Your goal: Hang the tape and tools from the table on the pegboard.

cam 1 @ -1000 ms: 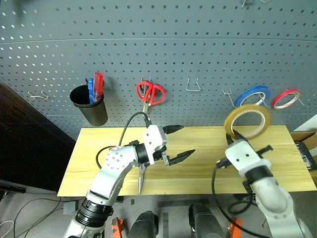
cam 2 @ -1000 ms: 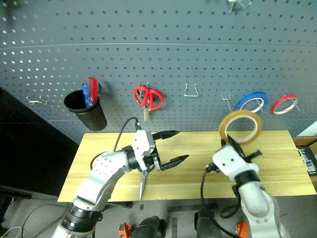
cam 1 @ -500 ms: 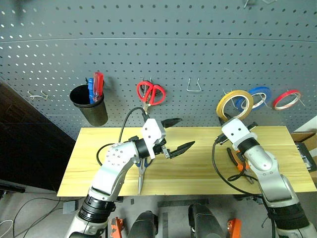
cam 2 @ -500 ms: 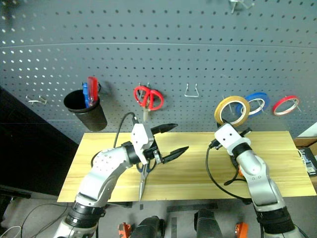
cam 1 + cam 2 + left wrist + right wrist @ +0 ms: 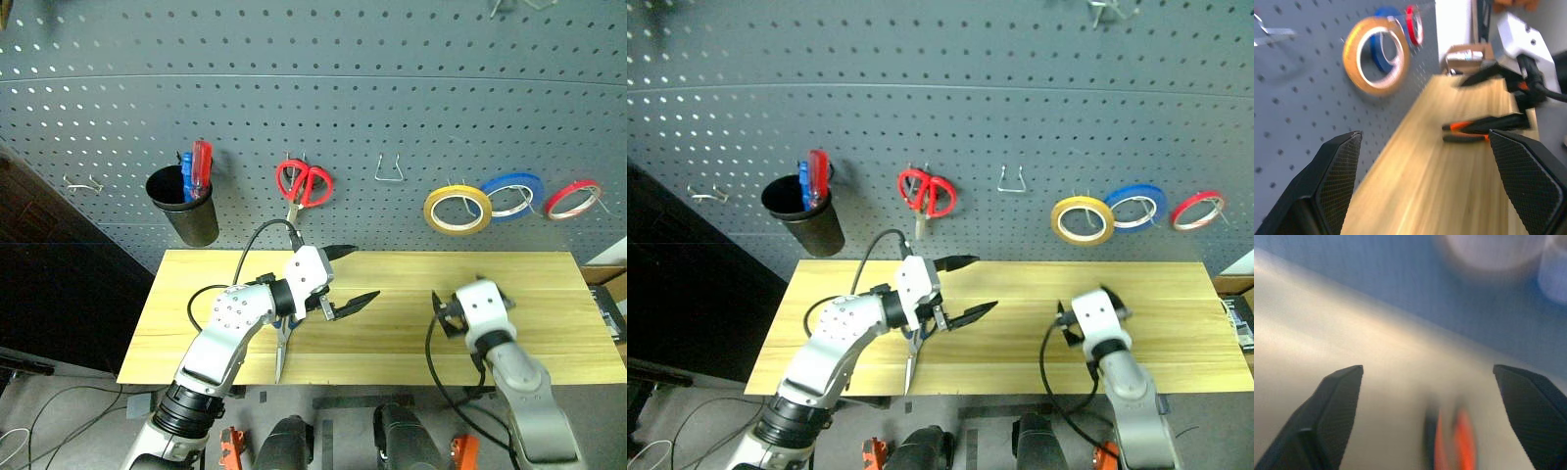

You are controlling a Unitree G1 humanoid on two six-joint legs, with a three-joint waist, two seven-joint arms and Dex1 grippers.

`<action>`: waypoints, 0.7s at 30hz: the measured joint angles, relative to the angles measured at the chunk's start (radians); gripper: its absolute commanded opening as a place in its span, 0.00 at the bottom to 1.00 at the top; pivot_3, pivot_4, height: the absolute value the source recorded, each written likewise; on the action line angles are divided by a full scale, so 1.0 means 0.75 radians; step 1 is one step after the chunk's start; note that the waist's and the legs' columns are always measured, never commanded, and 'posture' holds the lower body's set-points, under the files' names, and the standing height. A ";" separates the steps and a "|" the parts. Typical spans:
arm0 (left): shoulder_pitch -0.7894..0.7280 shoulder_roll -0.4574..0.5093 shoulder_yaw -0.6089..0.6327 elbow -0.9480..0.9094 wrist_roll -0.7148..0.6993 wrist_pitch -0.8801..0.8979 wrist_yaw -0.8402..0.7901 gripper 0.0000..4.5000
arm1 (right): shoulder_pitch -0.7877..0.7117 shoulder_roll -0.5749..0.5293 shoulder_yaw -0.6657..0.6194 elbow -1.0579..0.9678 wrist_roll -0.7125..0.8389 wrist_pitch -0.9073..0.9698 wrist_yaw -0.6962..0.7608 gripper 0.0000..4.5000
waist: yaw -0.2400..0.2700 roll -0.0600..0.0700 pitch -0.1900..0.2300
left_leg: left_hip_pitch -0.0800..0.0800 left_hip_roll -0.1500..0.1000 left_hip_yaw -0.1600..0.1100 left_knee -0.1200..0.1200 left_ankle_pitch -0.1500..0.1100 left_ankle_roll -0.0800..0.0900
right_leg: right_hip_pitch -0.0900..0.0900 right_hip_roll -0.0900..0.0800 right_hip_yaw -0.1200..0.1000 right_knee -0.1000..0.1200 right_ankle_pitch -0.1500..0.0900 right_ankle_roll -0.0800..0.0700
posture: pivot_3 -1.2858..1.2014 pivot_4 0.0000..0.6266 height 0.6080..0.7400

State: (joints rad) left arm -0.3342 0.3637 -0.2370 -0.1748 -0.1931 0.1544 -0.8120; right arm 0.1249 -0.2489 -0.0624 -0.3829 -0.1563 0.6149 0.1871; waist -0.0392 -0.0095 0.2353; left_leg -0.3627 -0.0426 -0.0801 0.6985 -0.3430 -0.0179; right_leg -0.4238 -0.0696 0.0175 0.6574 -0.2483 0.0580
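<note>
The yellow tape (image 5: pixel 458 210) hangs on a hook of the grey-blue pegboard (image 5: pixel 411 108), just left of a blue roll. My right gripper (image 5: pixel 1427 368) is low over the right part of the wooden table (image 5: pixel 392 328), open and empty. Just ahead of it lie the orange-and-black pliers (image 5: pixel 1469 131). My left gripper (image 5: pixel 364 272) hovers open over the table's middle, pointing right, holding nothing. Dark blue-handled scissors (image 5: pixel 281 340) lie on the table under the left arm, blades toward the front edge.
On the pegboard hang a blue roll (image 5: pixel 511 194), a red roll (image 5: pixel 571 199), red-handled scissors (image 5: pixel 304 183) and a black cup (image 5: pixel 183 206) holding red and blue screwdrivers. An empty wire hook (image 5: pixel 389 168) sits between scissors and tapes. A cardboard box (image 5: pixel 600 279) stands past the table's right end.
My right gripper carried the yellow tape up to the hook, let it go and opened, then dropped to the table. The tape now hangs on the board. The left arm barely moved.
</note>
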 measured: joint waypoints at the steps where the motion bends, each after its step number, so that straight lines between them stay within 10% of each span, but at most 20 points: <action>1: -0.022 -0.020 0.004 0.010 -0.006 0.024 0.013 0.98 | -0.031 -0.006 -0.027 0.011 0.013 0.069 0.004 1.00 | -0.003 0.000 0.000 | 0.000 0.000 0.000 0.001 0.001 0.001 | 0.000 0.000 0.000 0.001 0.000 0.000 | 0.48 0.36 1.00; 21: -0.069 -0.018 -0.030 0.024 0.025 0.023 -0.005 0.98 | -0.557 -0.316 0.026 0.751 0.186 0.264 0.349 1.00 | -0.023 0.000 0.000 | 0.001 0.001 0.000 -0.001 0.002 0.002 | 0.001 0.000 -0.002 0.002 0.000 -0.001 | 0.49 0.37 1.00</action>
State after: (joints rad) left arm -0.3863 0.3503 -0.2596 -0.1565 -0.1747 0.1719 -0.8161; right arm -0.2926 -0.4863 -0.0431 0.1807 -0.0166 0.8126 0.4487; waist -0.0568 -0.0098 0.2355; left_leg -0.3618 -0.0418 -0.0801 0.6976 -0.3418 -0.0166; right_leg -0.4230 -0.0697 0.0159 0.6588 -0.2479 0.0571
